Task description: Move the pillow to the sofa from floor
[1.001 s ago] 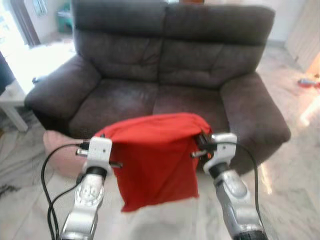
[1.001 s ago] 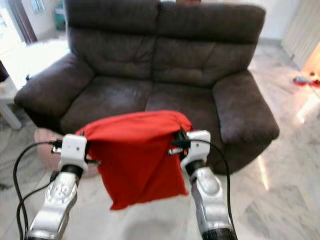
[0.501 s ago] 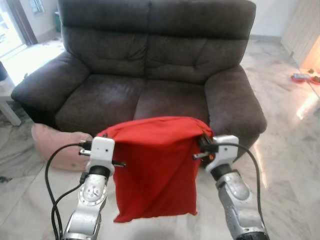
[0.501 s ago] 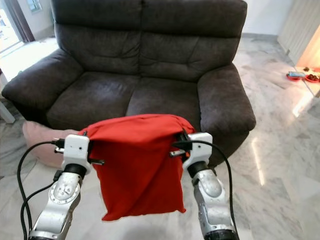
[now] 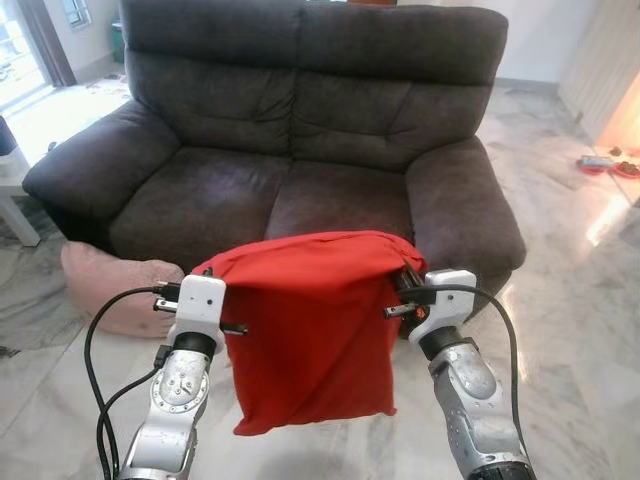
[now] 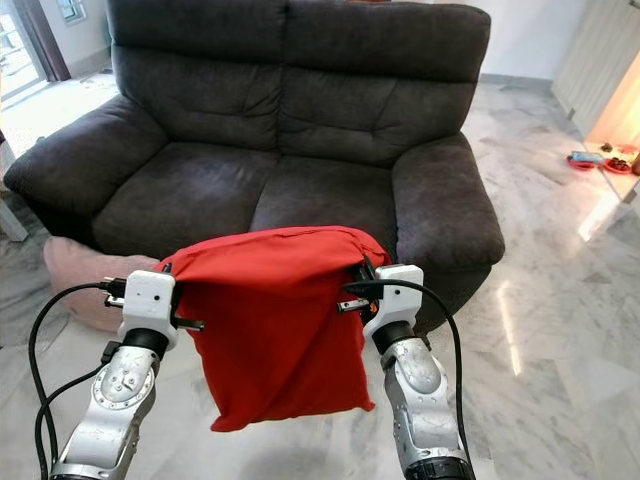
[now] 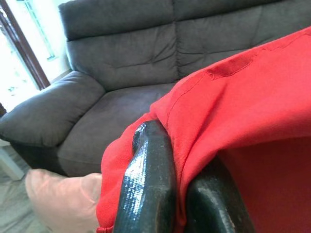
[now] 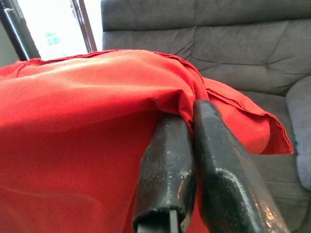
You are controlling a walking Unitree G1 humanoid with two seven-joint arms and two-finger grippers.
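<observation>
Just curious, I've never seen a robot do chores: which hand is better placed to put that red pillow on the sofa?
Neither alone. The left hand and right hand each pinch a top corner of the red pillow, which hangs between them before the sofa.

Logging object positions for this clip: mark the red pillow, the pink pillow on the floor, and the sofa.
red pillow (image 5: 310,330), left eye view, middle of its hanging face
pink pillow (image 5: 115,290), left eye view, its top
sofa (image 5: 345,195), left eye view, right seat cushion
</observation>
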